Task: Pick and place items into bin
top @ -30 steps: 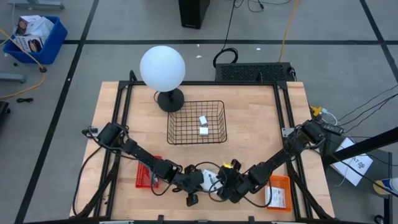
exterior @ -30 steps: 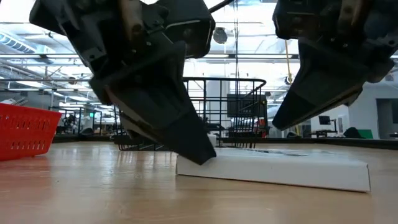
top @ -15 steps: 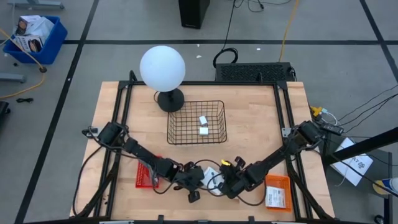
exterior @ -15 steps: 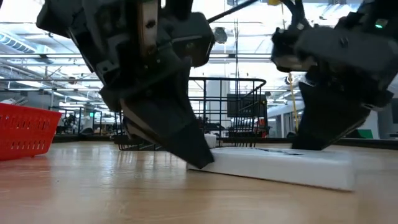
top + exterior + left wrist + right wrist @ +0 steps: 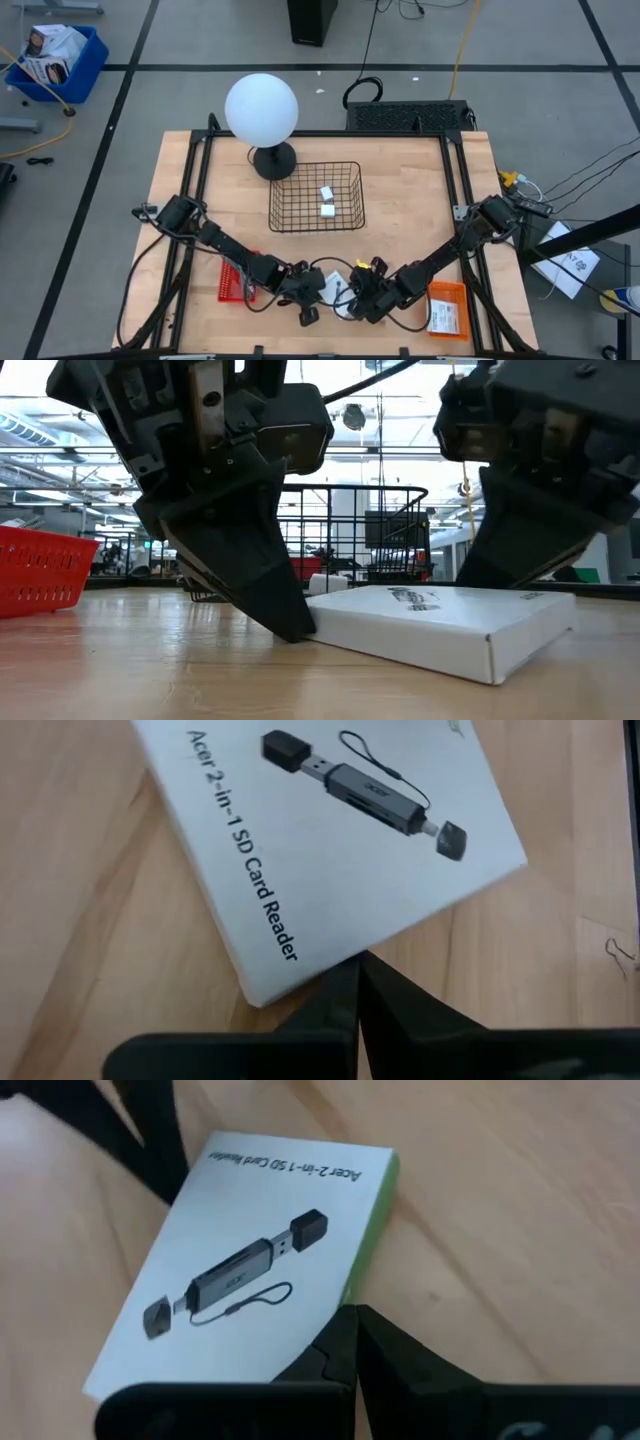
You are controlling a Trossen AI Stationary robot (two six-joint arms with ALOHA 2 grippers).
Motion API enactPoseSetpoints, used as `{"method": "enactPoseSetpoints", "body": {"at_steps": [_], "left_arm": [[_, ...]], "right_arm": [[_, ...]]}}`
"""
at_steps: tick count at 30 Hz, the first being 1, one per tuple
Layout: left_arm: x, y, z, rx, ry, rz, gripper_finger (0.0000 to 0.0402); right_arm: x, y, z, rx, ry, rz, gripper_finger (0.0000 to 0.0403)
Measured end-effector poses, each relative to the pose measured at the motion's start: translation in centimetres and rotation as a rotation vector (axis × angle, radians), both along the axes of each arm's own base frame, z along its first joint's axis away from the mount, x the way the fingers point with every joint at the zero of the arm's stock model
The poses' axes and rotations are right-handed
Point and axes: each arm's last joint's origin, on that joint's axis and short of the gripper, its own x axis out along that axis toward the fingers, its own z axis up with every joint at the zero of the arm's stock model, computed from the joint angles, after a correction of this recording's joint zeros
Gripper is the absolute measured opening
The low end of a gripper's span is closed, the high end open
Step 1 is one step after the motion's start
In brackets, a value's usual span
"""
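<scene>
A flat white printed packet [image 5: 339, 293] lies on the wooden table near its front edge, between my two grippers; it also shows in the low view [image 5: 440, 625]. My left gripper [image 5: 318, 291] is shut at the packet's left side. My right gripper [image 5: 356, 297] is shut at its right side, where the packet has a green side edge [image 5: 372, 1240]. The black wire bin [image 5: 316, 196] stands at the table's middle and holds two tiny white blocks [image 5: 327, 201]. A second white packet [image 5: 441, 316] lies in an orange tray [image 5: 449, 293]. My left gripper touches one side edge of the packet [image 5: 320, 970] with its shut fingertips. The fingers [image 5: 250, 560] slant down from the table's left, their tips on the table against the packet's left end. My right gripper touches the packet's green side edge [image 5: 352, 1290] with its shut fingertips, coming from the table's right. In the low view the packet partly hides my right gripper's fingertips.
A big white globe lamp [image 5: 261, 110] stands at the back left beside the bin. A red basket [image 5: 233, 283] sits partly under my left arm. The orange tray is at the front right. A blue box [image 5: 55, 60] stands on the floor, off the table.
The packet has turned about on the table between my two shut grippers: it lay broadside to the near edge and now points one corner toward it. My right gripper has gone down, against the packet. My left gripper has stayed at the packet's left end.
</scene>
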Motion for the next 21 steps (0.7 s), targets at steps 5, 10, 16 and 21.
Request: {"method": "enactPoseSetpoints", "body": {"at_steps": [5,10,16,21], "left_arm": [[0.0,0.0,0.0,0.011,-0.005,0.012,0.0015],[0.0,0.0,0.0,0.016,-0.008,0.018,0.0007],[0.0,0.0,0.0,0.020,-0.011,0.029,0.0016],[0.0,0.1,0.0,0.029,-0.014,0.033,0.0010]], "right_arm": [[-0.2,0.6,0.1,-0.019,-0.028,0.010,0.0000],[-0.5,1.1,0.4,-0.025,-0.052,0.026,0.0000],[-0.9,1.8,0.6,-0.053,-0.088,0.030,0.0000],[-0.8,1.9,0.8,-0.050,-0.104,0.036,0.0000]]}}
